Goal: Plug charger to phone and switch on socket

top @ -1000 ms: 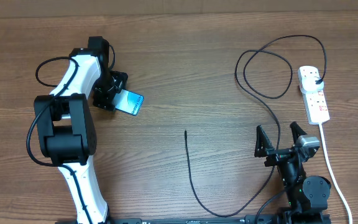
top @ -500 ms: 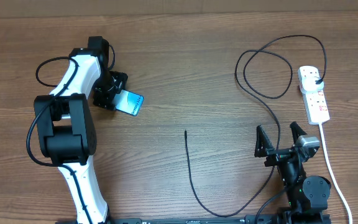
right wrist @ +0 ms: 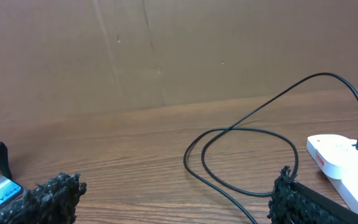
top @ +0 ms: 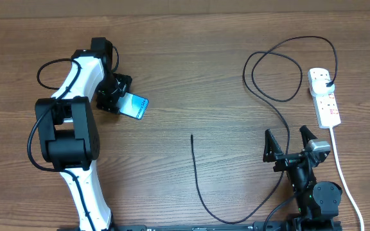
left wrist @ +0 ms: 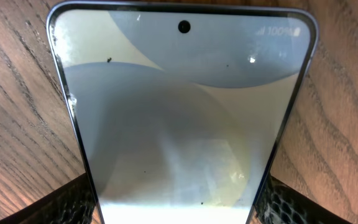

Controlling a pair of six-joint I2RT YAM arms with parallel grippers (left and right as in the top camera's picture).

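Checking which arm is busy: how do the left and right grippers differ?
The left gripper is closing on the phone; the right gripper has its jaws spread wide, holding nothing. The left gripper is extended far from its base; the right gripper sits close to its own. Both have black jaws.

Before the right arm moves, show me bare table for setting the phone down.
Bare table lies between the phone in the left claw and the tip of the charger, and along the far edge. Crowded: the right side, with cable loops, socket and open right claw.
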